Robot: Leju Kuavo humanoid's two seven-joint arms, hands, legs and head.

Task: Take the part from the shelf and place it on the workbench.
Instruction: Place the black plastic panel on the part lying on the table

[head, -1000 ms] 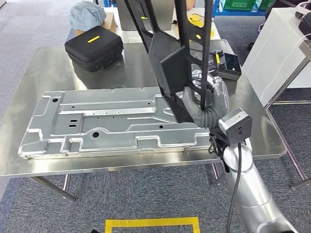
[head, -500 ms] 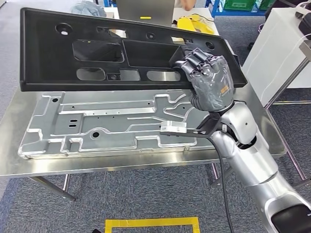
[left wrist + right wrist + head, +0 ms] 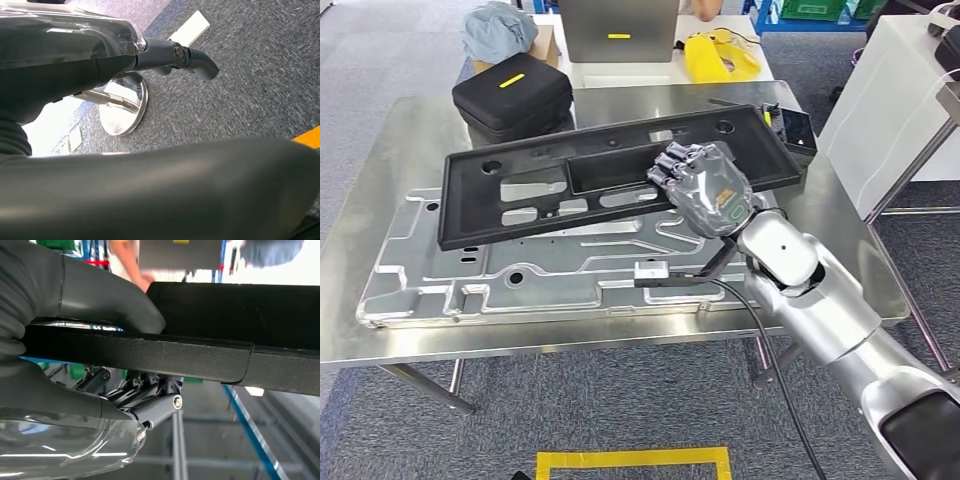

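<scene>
Over the workbench (image 3: 395, 330), right hand (image 3: 705, 185) grips black part (image 3: 546, 200).

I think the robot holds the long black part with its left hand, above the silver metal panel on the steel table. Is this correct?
Not quite: it is the right hand that holds the long black part, as the head view shows, with that arm coming in from the right. The rest stands: the part is above the silver metal panel on the steel table.

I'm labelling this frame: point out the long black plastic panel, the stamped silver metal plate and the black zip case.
Long black plastic panel (image 3: 546, 195): head view, left half.
Stamped silver metal plate (image 3: 546, 275): head view, centre.
Black zip case (image 3: 512, 95): head view, lid.
</scene>
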